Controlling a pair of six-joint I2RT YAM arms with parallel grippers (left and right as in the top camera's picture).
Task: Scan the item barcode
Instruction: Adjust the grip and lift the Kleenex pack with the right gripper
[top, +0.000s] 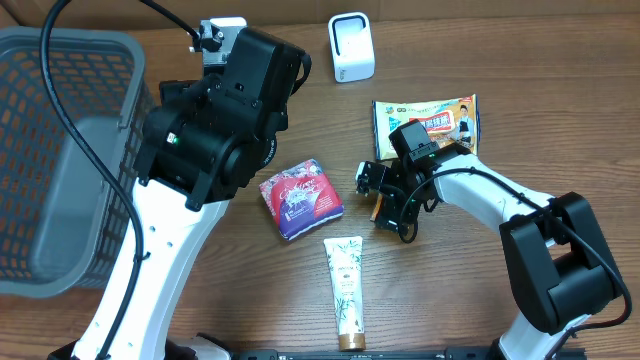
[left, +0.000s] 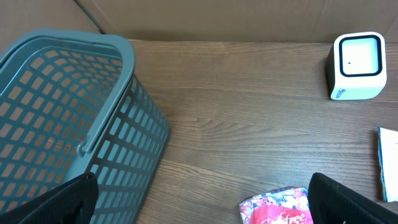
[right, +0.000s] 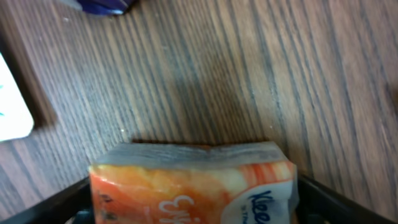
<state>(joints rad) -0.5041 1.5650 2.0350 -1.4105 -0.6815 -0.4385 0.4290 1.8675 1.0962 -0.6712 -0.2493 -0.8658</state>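
Two claws showed: the left gripper (left: 202, 180) hung spread wide with nothing between its fingers (basket (left: 62, 112) at frame left). The right gripper (top: 388, 203), just right of centre in the overhead frame, straddled the orange tissue pack (right: 193, 180) lying on the table (top: 450, 300); whether it pinched the pack, I could not tell.

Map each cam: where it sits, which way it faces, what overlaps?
Overhead: fixed above the table, looking straight down; left arm and right arm show.
Left wrist: raised, facing across the wood toward basket and scanner; left gripper open, tips at the bottom corners.
Right wrist: low, facing down at an orange pack between the right gripper fingers.
Shared: overhead and left wrist both show basket, scanner, red pack.
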